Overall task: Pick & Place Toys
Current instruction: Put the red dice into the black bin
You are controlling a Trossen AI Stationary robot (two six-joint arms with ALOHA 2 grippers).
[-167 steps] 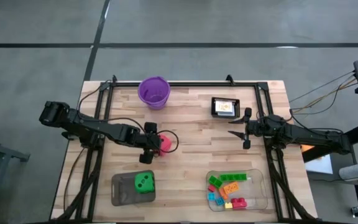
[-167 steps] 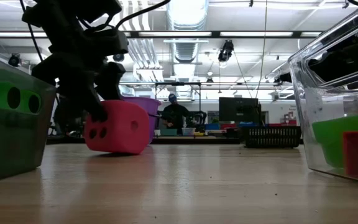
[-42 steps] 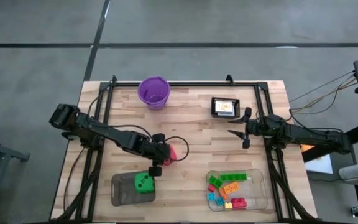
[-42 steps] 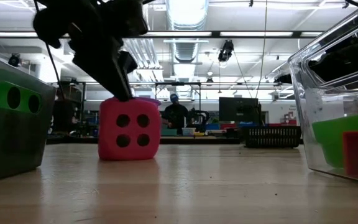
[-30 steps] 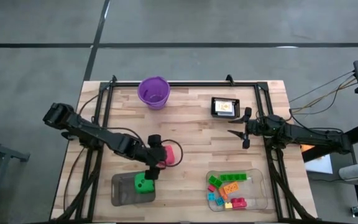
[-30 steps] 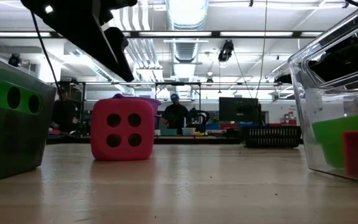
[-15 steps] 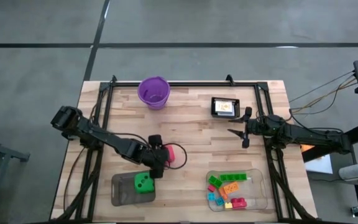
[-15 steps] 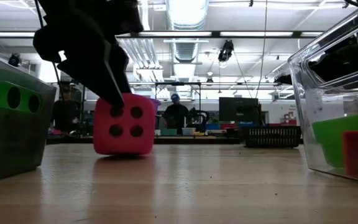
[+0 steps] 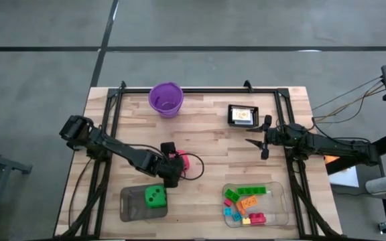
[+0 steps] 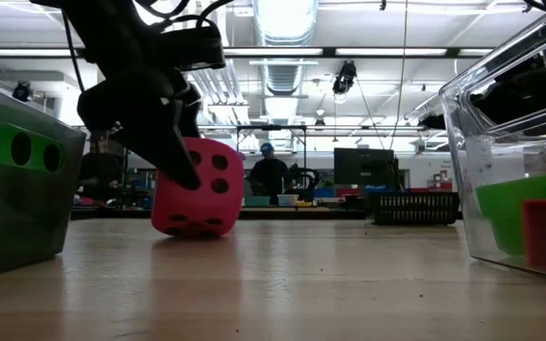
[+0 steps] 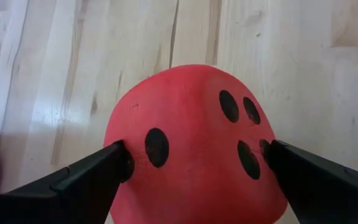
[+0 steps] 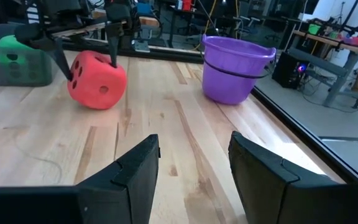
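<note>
The red black-dotted die (image 9: 183,161) sits tilted on the table, left of its middle. My left gripper (image 11: 194,155) comes down on it at a slant with its fingers wide open, one on each side. The green die (image 9: 154,196) rests in a grey tray (image 9: 131,206) near the front edge. Coloured bricks (image 9: 245,201) lie in a clear tray (image 9: 280,201) at the front right. My right gripper (image 9: 263,138) waits open at the table's right, clear of everything. My left gripper has one fingertip (image 11: 120,165) against the die's left face (image 11: 135,149) and the other fingertip (image 11: 275,155) against its opposite face (image 11: 257,146). The fingers slant down from the table's left side. The die (image 10: 202,189) stands tipped, its lower edge on the table.
A purple cup (image 9: 166,98) stands at the far edge and a small black holder with a picture card (image 9: 242,114) at the far right. Bare wood lies between the red die and the clear tray.
My left gripper has moved level over the table and turned, with its fingers on either side of the red die. The die stands tipped on a lower edge and has shifted slightly toward the right.
</note>
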